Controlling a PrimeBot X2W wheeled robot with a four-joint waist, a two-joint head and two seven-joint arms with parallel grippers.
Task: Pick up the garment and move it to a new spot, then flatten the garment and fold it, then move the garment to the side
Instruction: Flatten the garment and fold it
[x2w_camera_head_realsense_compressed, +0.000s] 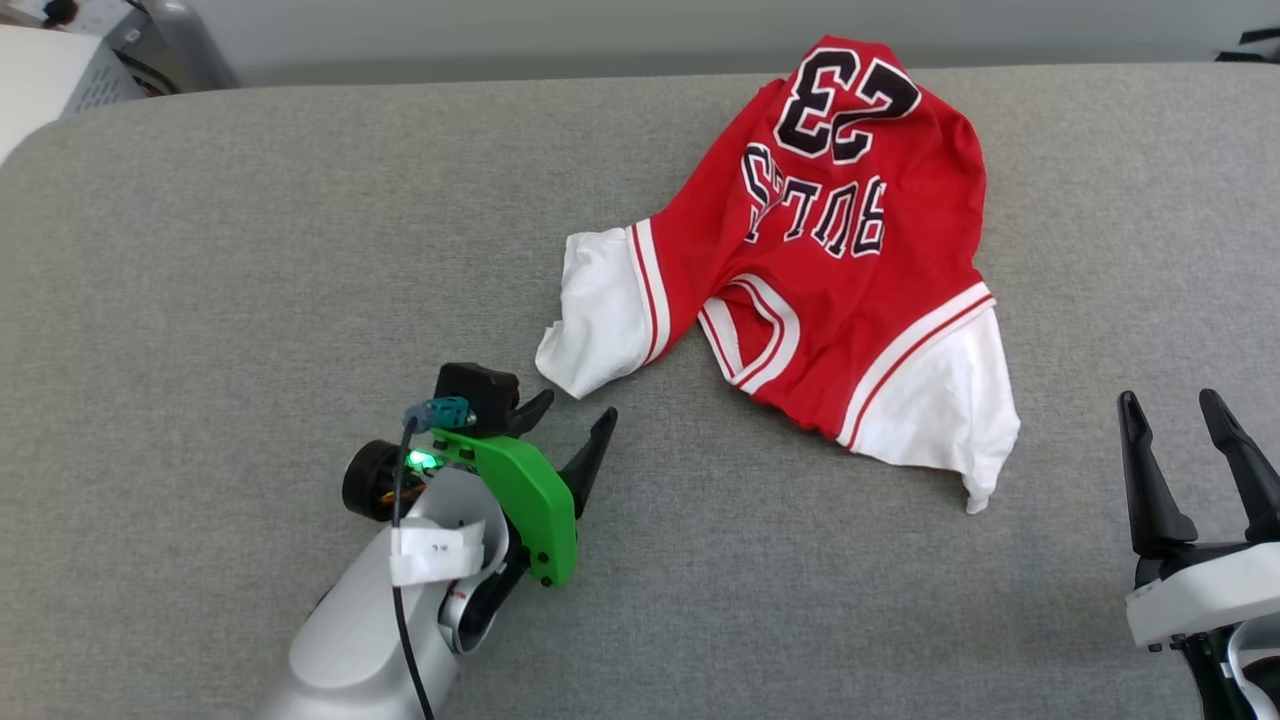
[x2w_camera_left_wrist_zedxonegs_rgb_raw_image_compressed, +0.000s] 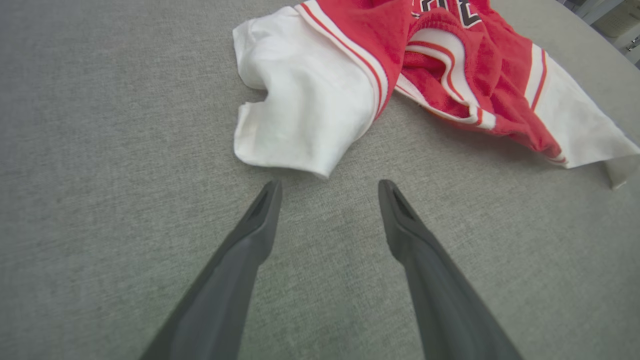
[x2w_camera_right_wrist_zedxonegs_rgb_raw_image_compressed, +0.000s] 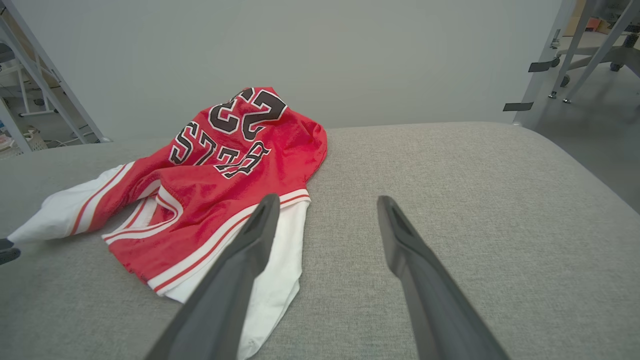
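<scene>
A red jersey-style garment (x2w_camera_head_realsense_compressed: 830, 260) with white short sleeves lies crumpled on a grey fabric-covered surface (x2w_camera_head_realsense_compressed: 250, 250), toward one o'clock in the head view. Its black "BULLS 23" print faces up and reads upside down from the robot's side. The body of the shirt is humped up toward twelve o'clock, while the collar and both sleeves spill toward the robot, so the sleeves are the nearest loose edges to reach. The left gripper (x2w_camera_head_realsense_compressed: 577, 407) sits low over the surface at about seven o'clock of the garment, its two dark fingers spread apart and holding nothing. The tips point at the near white sleeve (x2w_camera_left_wrist_zedxonegs_rgb_raw_image_compressed: 295, 115), which lies just beyond them at twelve o'clock in the left wrist view, close but not touching. This looks like lining up for a first pinch on that sleeve, the start of picking the garment up. The right gripper (x2w_camera_head_realsense_compressed: 1170, 400) stands at four o'clock of the garment, fingers likewise spread and empty. It is clear of the other sleeve's drooping corner, which lies at about eight o'clock from it. Nothing is lifted yet.
</scene>
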